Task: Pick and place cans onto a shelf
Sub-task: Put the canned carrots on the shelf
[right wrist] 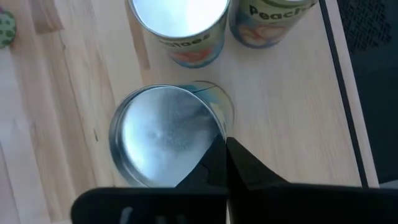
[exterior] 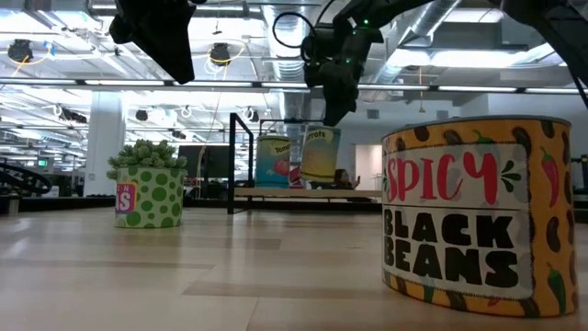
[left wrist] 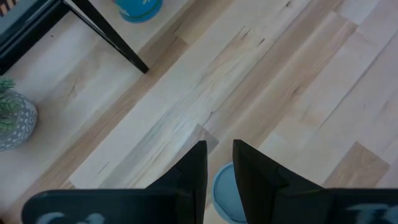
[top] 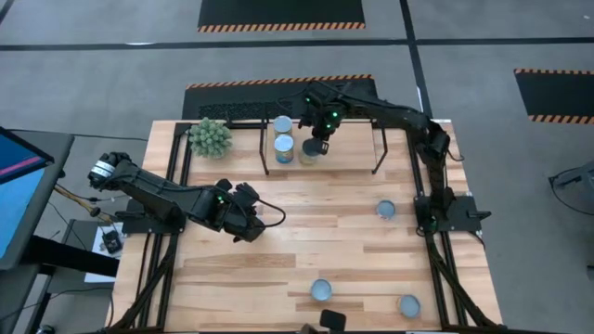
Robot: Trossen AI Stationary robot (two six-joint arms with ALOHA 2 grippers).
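Note:
The shelf (top: 343, 153) stands at the table's far middle and carries three cans. Two of them stand at its left part (top: 283, 123) (top: 284, 148). The third, a yellow-green labelled can (top: 309, 151) (exterior: 322, 152) with a silver top (right wrist: 165, 134), is tilted on the board under my right gripper (top: 320, 144). That gripper is shut (right wrist: 225, 144), with its tips at the can's top edge. My left gripper (top: 252, 221) hangs high over the table's left middle, its fingers (left wrist: 219, 163) a narrow gap apart and empty. A pale-blue can top (left wrist: 225, 190) shows below them. My right gripper points down from above, and its shut fingertips (right wrist: 217, 155) stand over the rim (right wrist: 214, 127) of the yellow-green can's top on the shelf board. I cannot tell whether they touch the can. The can is tilted on the board.
A green spiky plant in a dotted pot (top: 210, 137) (exterior: 147, 188) stands left of the shelf. Loose cans stand on the table at the right (top: 385, 210), near middle (top: 321, 290) and near right (top: 408, 304). A "Spicy Black Beans" can (exterior: 478, 216) stands close to the low camera.

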